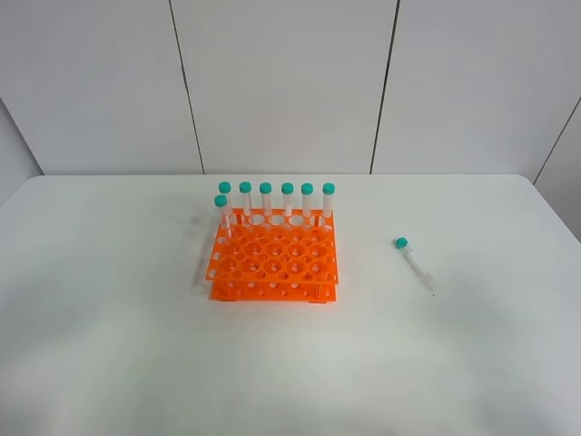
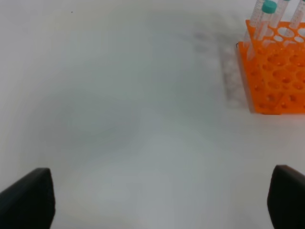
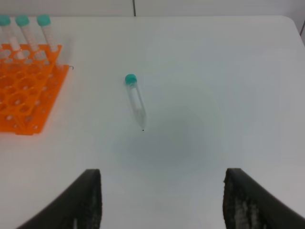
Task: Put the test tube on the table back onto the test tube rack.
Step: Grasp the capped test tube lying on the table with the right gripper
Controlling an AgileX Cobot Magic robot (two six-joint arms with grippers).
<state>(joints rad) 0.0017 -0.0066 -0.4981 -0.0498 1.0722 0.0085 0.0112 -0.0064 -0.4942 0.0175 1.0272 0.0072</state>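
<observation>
White table (image 1: pixel 109 363) bears the test tube (image 3: pixel 136 100), lying loose ahead of the wide-spread right claw (image 3: pixel 162 172).

A pale grey panelled wall (image 1: pixel 281 82) rises behind the far edge of the white counter (image 1: pixel 109 345). Two dark seams (image 1: pixel 186 86) split the wall into broad panels, and further slanted seams show at far left and far right. The light is soft and even. Faint grey shading mottles the matte counter, whose far corners are rounded.
</observation>
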